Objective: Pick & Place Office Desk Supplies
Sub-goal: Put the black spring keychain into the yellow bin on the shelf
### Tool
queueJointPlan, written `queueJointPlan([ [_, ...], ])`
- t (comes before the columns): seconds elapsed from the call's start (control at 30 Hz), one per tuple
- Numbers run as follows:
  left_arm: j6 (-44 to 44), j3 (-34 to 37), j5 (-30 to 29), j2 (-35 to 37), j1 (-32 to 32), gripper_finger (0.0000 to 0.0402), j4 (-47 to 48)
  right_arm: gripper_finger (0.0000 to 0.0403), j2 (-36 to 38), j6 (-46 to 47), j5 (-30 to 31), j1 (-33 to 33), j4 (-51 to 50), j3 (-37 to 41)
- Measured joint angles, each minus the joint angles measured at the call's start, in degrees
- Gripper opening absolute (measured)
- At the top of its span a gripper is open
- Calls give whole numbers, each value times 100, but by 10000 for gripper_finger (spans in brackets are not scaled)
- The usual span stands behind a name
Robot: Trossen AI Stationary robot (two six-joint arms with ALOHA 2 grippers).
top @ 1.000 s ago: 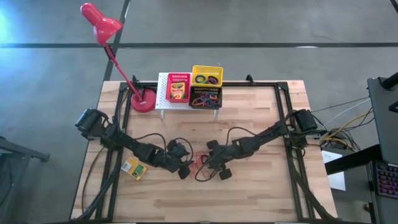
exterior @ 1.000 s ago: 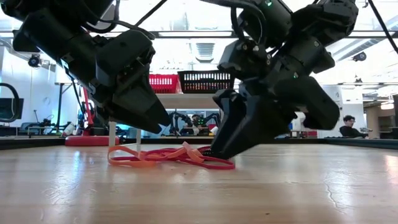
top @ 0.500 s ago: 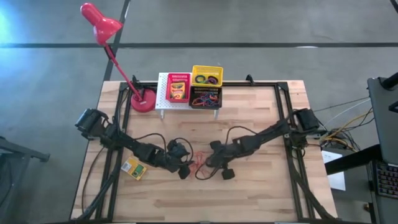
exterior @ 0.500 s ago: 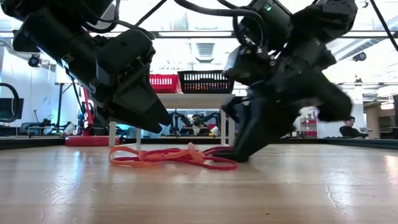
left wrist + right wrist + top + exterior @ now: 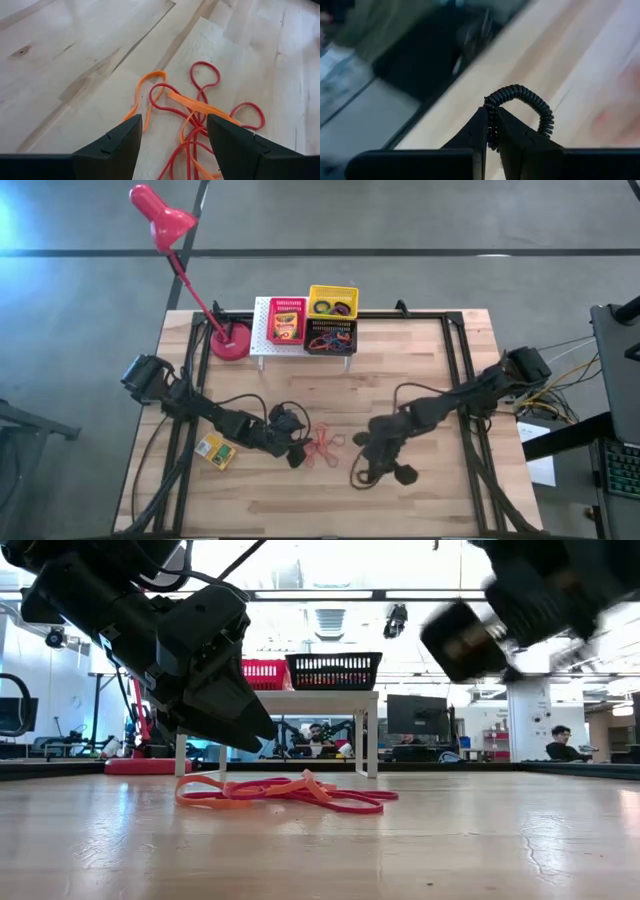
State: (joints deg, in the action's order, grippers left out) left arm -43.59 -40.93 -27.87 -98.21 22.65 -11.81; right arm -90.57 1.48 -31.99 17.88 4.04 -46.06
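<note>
Rubber bands (image 5: 324, 446), a loose tangle of thin red and orange loops, lie flat on the wooden table (image 5: 400, 360) near its middle, a little toward the front edge; in the low view the same tangle (image 5: 285, 792) rests on the boards just below the left arm's dark head. The left gripper (image 5: 297, 450) sits low at the left edge of the tangle, and its wrist view shows its two fingers (image 5: 112, 145) spread apart with the bands (image 5: 195, 117) lying between and just ahead of them, an orange loop nearest the one finger; nothing is clamped. The right gripper (image 5: 368, 443) is off to the right of the bands, apart from them, and lifted clear of the table, showing only as a blurred dark shape high in the low view. Its fingers (image 5: 472, 135) are pressed together, and a small black coiled ring (image 5: 520, 107) is pinched between their tips, arching above them. At the back of the table a white rack (image 5: 262, 330) carries a red basket (image 5: 287, 321) with a yellow-and-green box in it, a yellow basket (image 5: 332, 301) holding small coloured rings, and a black basket (image 5: 330, 336) with more red bands. A red lamp (image 5: 180, 250) stands beside the rack. Another yellow-and-green box (image 5: 215, 450) lies on the table near the left arm.
</note>
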Motion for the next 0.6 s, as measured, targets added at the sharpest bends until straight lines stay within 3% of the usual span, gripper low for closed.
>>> queueJointPlan([
  [0.17,2,0,-82,0,-2,228,-36,24,166,-182,243,-342,3391,599],
  [0.27,2,0,-86,0,-2,228,-44,24,276,-37,740,-737,4365,611],
  [0.43,4,0,-108,0,-2,228,-43,24,620,243,1295,-1767,3758,21],
  [0.6,6,0,-131,0,-2,228,-58,24,605,711,1421,-2954,1421,-1305],
])
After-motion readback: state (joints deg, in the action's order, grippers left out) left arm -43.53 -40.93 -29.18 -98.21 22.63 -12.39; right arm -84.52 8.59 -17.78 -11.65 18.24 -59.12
